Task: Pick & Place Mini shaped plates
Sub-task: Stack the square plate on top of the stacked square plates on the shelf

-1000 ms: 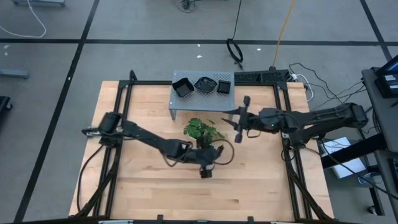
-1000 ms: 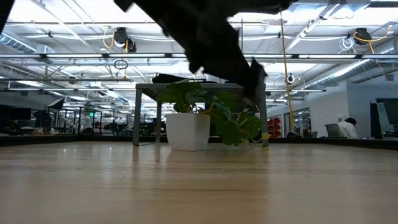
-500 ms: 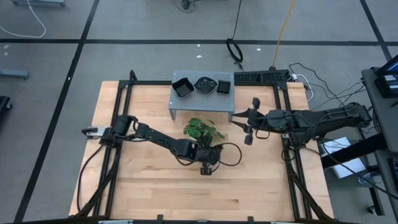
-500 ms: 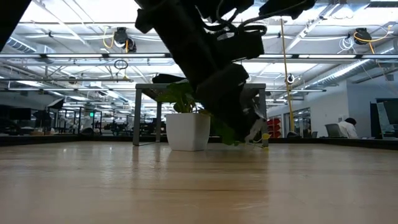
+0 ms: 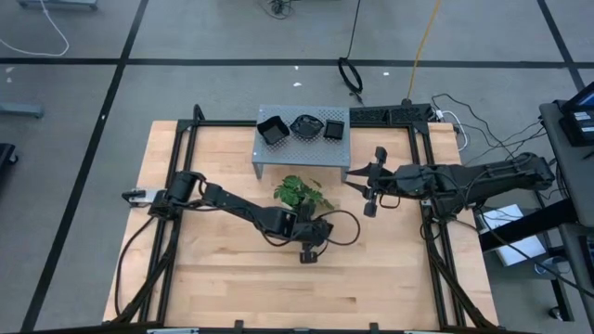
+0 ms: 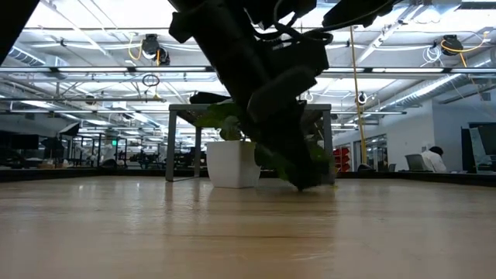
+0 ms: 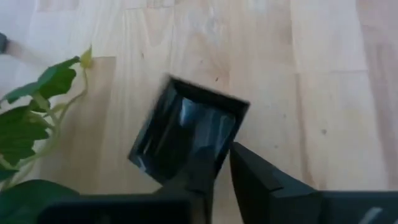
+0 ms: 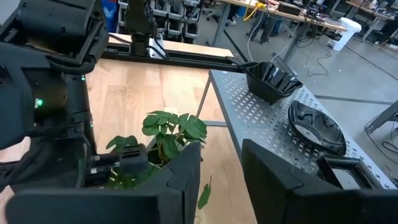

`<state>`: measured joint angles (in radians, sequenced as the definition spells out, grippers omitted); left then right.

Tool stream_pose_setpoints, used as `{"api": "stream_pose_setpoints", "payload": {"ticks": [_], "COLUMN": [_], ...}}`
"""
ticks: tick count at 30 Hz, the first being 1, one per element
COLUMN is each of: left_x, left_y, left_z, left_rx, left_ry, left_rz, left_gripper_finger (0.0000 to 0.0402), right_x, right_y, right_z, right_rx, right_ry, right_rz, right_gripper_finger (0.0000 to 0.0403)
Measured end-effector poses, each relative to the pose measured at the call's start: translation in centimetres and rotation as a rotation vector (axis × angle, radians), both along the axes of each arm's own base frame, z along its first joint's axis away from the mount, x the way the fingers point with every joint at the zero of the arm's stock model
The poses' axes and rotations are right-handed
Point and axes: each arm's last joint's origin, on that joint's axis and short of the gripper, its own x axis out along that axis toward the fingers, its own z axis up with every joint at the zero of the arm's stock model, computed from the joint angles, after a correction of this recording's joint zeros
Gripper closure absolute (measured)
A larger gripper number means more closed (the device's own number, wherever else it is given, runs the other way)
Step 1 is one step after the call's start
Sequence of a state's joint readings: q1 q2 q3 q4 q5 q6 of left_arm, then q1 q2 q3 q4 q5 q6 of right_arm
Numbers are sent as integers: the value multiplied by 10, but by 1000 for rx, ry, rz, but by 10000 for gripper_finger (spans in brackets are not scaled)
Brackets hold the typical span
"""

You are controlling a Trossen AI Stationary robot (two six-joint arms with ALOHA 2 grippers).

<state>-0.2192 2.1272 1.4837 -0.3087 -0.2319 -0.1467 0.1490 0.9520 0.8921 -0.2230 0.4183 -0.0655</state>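
**A:** Going from the left, what was the left arm doing?

**B:** It reached across the wooden table (image 5: 195, 269) to a spot just in front of the potted plant (image 5: 299, 194). The left gripper (image 5: 308, 255) was low over the wood, and in its wrist view a square black plate (image 7: 186, 134) showed tilted over the boards beside the leaves. One finger (image 7: 258, 180) stood outside the near rim and the other (image 7: 198, 177) over the dish, so the rim sat between them.

**A:** Clamped on it?

**B:** I could not tell; the fingers stood a narrow gap apart with the rim between them (whether they pressed it was not visible).

**A:** And in the middle?

**B:** The grey perforated stand (image 5: 302, 153) stood behind the plant, carrying three more black plates: a deep square one (image 5: 272, 130) on the left, a round wavy one (image 5: 303, 125) in the middle, and a flat rectangular one (image 5: 333, 130) on the right.

**A:** The right side?

**B:** The right gripper (image 5: 372, 197) hung above the table beside the stand's right end, apart from the plates. Its fingers were parted with nothing between them.
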Motion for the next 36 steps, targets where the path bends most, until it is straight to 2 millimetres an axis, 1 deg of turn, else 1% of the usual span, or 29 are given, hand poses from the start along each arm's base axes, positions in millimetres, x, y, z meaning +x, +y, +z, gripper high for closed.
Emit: {"api": "stream_pose_setpoints", "payload": {"ticks": [4, 7, 8, 10, 12, 14, 16, 19, 22, 24, 27, 29, 32, 34, 36], "left_x": [1, -1, -1, -8, -13, -24, -37, -62, -92, -114, -149, -173, -212, -238, -258], "left_y": [-2, -3, -4, -4, -5, -4, -2, 3, 11, 16, 25, 30, 39, 43, 46], "left_z": [2, 16, 27, 50, 78, 105, 137, 183, 226, 252, 285, 303, 324, 330, 334], "left_rx": [-79, -149, -170, -190, -215, -221, -239, -277, -315, -317, -303, -305, -372, -373, -380], "left_ry": [-19, -39, -61, -79, -152, -198, -280, -389, -514, -599, -703, -764, -817, -814, -811], "left_rz": [25, 10, 0, -10, -27, -40, -50, -48, -40, -58, -88, -99, -77, -84, -74], "left_gripper_finger": [303, 271, 263, 251, 244, 244, 244, 247, 249, 249, 249, 249, 249, 249, 249], "right_x": [0, -1, -2, -4, -6, -6, -5, 0, 5, 9, 16, 20, 28, 33, 37], "right_y": [0, 0, 0, 0, 0, 2, 5, 10, 14, 16, 18, 19, 22, 25, 28], "right_z": [0, -2, -4, -9, -15, -22, -30, -50, -77, -92, -111, -120, -133, -142, -148], "right_rx": [-1, -4, -7, -12, -9, 10, 43, 69, 49, 30, -1, -9, -23, -38, -70], "right_ry": [3, 24, 44, 103, 169, 229, 258, 295, 357, 375, 415, 460, 502, 525, 536], "right_rz": [0, 3, 3, 7, 35, 85, 154, 235, 278, 306, 339, 373, 428, 472, 518], "right_gripper_finger": [298, 298, 298, 298, 298, 298, 298, 298, 298, 298, 298, 298, 298, 298, 298]}}
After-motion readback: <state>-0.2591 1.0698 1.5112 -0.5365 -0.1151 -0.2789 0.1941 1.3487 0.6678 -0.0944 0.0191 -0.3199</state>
